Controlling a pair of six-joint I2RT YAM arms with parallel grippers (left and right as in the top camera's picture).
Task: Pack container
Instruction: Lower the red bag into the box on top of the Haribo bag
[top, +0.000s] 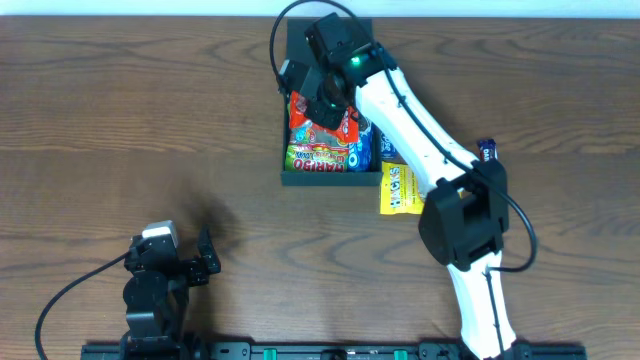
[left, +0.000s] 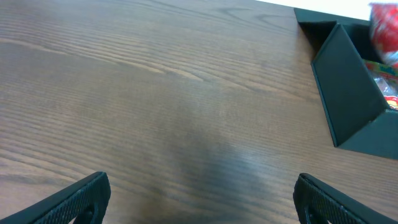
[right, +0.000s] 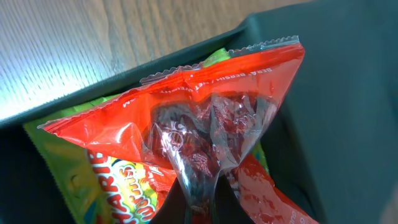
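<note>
The dark teal container (top: 292, 178) stands open at the back middle of the table, and its side wall shows in the left wrist view (left: 345, 93). It holds a green Haribo packet (top: 318, 155) and blue packets (top: 361, 150). My right gripper (top: 322, 100) is over the container, shut on a red snack packet (right: 205, 112) that hangs above the Haribo packet (right: 118, 186). The red packet also shows in the overhead view (top: 312, 110). My left gripper (left: 199, 205) is open and empty, low over bare table at the front left (top: 185, 262).
A yellow packet (top: 398, 188) lies on the table just right of the container. A dark blue packet (top: 487, 149) lies further right, partly behind the right arm. The table's back edge runs along the top of the overhead view.
</note>
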